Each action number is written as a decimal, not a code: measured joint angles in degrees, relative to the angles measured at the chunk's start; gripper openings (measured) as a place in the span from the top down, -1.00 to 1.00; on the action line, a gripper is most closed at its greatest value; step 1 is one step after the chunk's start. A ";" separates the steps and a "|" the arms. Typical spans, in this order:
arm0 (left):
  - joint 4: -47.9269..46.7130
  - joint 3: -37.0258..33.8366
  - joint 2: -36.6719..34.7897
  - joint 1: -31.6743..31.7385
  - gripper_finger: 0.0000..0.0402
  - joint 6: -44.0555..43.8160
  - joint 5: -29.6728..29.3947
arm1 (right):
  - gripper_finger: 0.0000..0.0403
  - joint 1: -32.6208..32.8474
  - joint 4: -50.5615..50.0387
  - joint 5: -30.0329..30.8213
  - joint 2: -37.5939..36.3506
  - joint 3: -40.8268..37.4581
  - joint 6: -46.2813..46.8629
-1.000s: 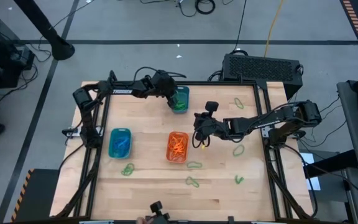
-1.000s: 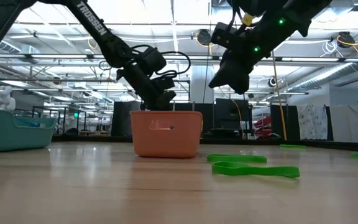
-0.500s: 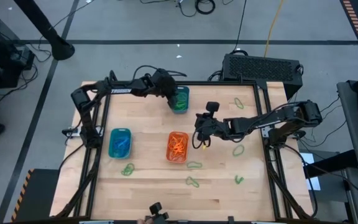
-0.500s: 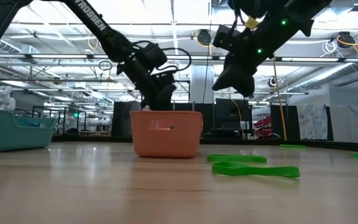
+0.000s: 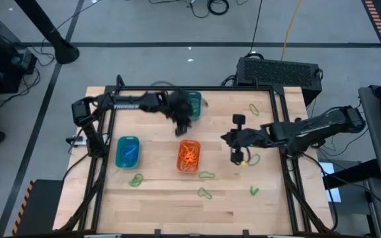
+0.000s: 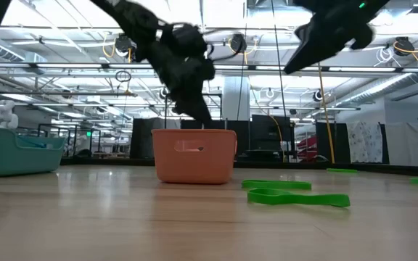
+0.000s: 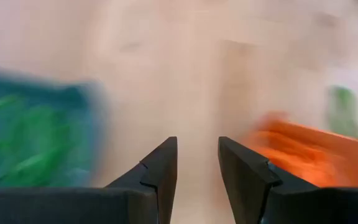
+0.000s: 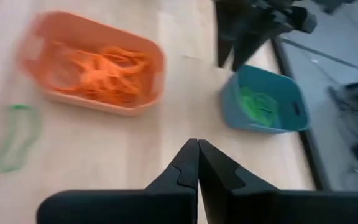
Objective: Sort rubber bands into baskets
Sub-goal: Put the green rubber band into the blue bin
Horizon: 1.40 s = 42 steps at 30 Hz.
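The left gripper (image 5: 181, 127) hung over the bare table (image 5: 151, 198) between the dark teal basket (image 5: 194, 104) and the orange basket (image 5: 189, 156); its fingers (image 7: 160, 171) stood apart with nothing between them. The right gripper (image 5: 238, 157) was above the table to the right of the orange basket, its fingers (image 8: 188, 165) pressed together and holding nothing. The orange basket held orange rubber bands (image 8: 107, 68), the dark teal basket held green rubber bands (image 8: 258, 104), and the turquoise-blue basket (image 5: 127, 151) stood at the left. Loose green bands (image 5: 206, 175) lay on the wood around the baskets.
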 joint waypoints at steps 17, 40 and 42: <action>15.23 0.02 3.35 -34.14 0.39 0.53 -21.19 | 1.00 10.84 -5.53 -8.69 -4.82 0.00 7.22; 18.66 6.76 17.68 -36.97 0.39 0.17 -22.64 | 1.00 10.79 -4.35 -15.29 -0.51 0.00 5.34; 14.21 9.38 17.67 -37.19 0.39 1.30 -22.59 | 1.00 10.79 -4.36 -15.27 -0.51 0.00 4.73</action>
